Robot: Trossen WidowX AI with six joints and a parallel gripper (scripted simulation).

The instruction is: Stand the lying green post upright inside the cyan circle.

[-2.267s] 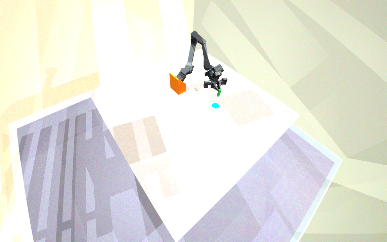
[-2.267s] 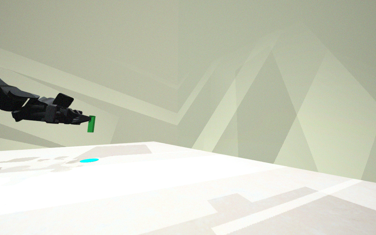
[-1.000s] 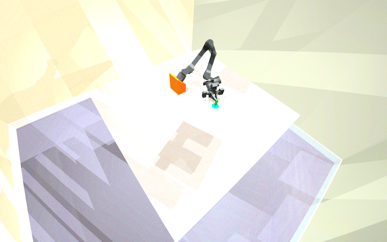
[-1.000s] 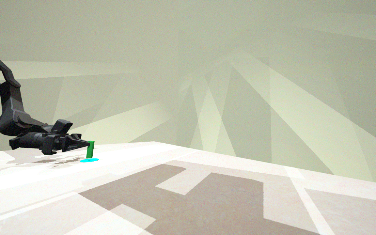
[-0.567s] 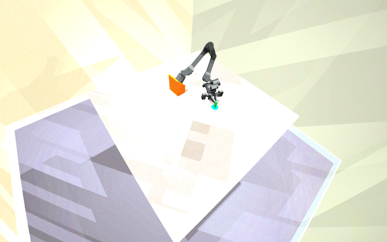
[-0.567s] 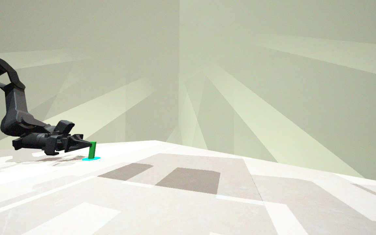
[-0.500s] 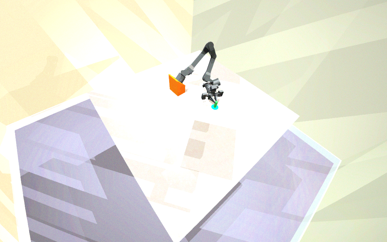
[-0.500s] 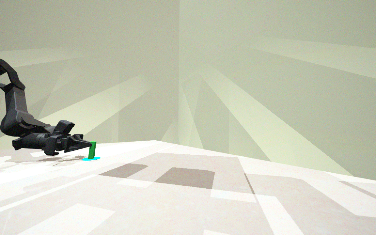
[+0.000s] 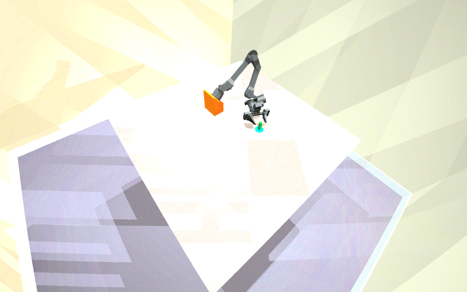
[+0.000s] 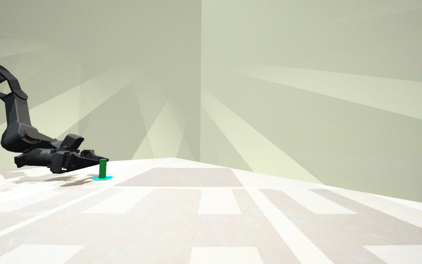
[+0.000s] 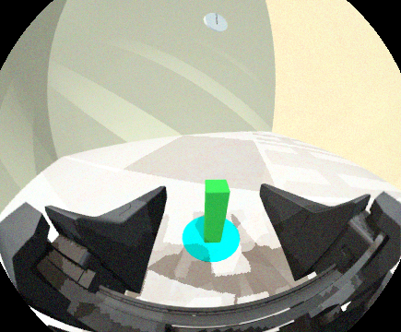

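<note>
The green post (image 9: 260, 125) (image 10: 102, 168) (image 11: 216, 212) stands upright on the cyan circle (image 9: 257, 130) (image 10: 108, 178) (image 11: 193, 240). In the wrist view its foot is inside the circle, near the middle. My gripper (image 9: 260, 123) (image 10: 103, 160) (image 11: 215, 191) is open, with one finger on each side of the post and a wide gap to both. The fingers are level with the post's upper part and touch nothing that I can see. In the exterior view the post hides part of the fingertips.
An orange panel (image 9: 213, 103) stands at the arm's base, left of the gripper in the top view. The white table top (image 9: 198, 152) (image 10: 160, 226) carries patches of light and shadow. A small round pale disc (image 11: 216, 21) is on the far wall.
</note>
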